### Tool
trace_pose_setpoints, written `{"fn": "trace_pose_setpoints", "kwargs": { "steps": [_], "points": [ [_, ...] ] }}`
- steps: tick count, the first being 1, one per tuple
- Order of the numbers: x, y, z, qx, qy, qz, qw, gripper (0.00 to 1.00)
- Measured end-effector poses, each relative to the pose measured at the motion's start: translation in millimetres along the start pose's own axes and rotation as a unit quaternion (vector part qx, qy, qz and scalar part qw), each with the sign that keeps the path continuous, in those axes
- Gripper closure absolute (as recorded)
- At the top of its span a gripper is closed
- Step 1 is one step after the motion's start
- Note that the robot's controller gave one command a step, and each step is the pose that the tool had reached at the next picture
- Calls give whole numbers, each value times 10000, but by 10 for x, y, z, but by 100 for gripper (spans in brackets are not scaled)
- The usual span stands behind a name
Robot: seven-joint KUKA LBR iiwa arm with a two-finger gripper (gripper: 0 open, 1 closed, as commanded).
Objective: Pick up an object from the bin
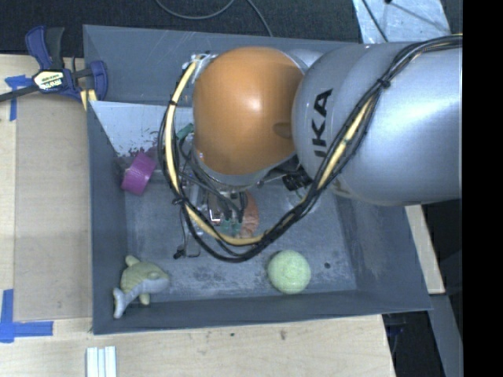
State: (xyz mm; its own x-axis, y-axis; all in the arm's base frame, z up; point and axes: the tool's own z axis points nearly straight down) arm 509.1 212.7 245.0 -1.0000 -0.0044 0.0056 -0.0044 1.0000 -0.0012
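Hanging gripper [226,217]: low over the middle of the bin [236,311]; I cannot tell how wide it stands or whether it holds anything.
Nearest thing: small orange-pink piece [251,221], just beside it.
Green ball [289,272]: near, by the front wall.
Purple cup [138,173]: left side.
Grey fish-like toy [140,280]: front-left corner.

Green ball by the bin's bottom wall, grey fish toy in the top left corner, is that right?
No. The camera view shows the grey fish toy in the bottom left corner; the green ball is by the bottom wall.
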Motion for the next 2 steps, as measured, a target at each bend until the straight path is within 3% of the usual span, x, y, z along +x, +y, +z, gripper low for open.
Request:
{"fn": "trace_pose_setpoints", "kwargs": {
  "steps": [1, 2],
  "points": [
    [-17, -14, -50, -12, -42, 24, 10000, 0],
    [31, 111, 635, -11, -53, -541, 9985, 0]
  ]
}}
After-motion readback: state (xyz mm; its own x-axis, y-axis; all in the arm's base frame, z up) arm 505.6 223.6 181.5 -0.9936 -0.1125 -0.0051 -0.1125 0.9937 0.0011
